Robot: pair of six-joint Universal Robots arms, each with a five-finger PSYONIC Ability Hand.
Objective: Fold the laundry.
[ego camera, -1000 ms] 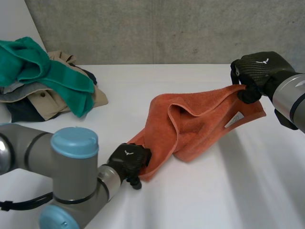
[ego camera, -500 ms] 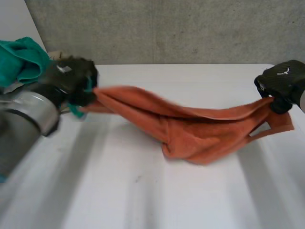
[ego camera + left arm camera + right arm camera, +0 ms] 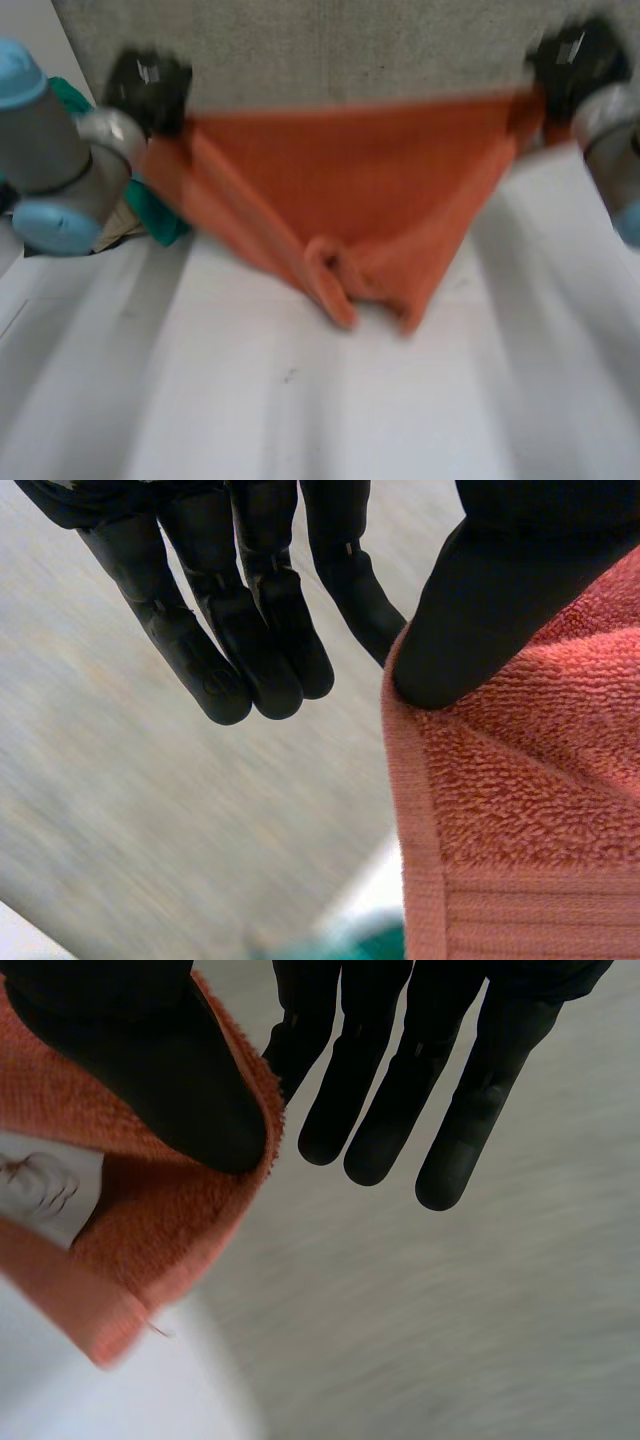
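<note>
An orange towel (image 3: 350, 190) hangs stretched in the air between my two hands, its lower folds sagging to the white table (image 3: 300, 400). My left hand (image 3: 148, 88) pinches the towel's left top corner; in the left wrist view the thumb (image 3: 470, 610) presses the towel (image 3: 520, 810) against a finger while the other fingers stay straight. My right hand (image 3: 570, 62) pinches the right top corner; in the right wrist view its thumb (image 3: 160, 1070) clamps the towel (image 3: 150, 1220) beside a white label (image 3: 40, 1185).
A pile of other laundry with a green cloth (image 3: 160, 215) lies at the table's left, behind my left arm (image 3: 50, 160). A grey concrete wall (image 3: 350, 50) stands behind the table.
Both hands have risen and spread apart, lifting the towel off the table and stretching its top edge taut. My left hand came up from the towel's near end to the far left.
</note>
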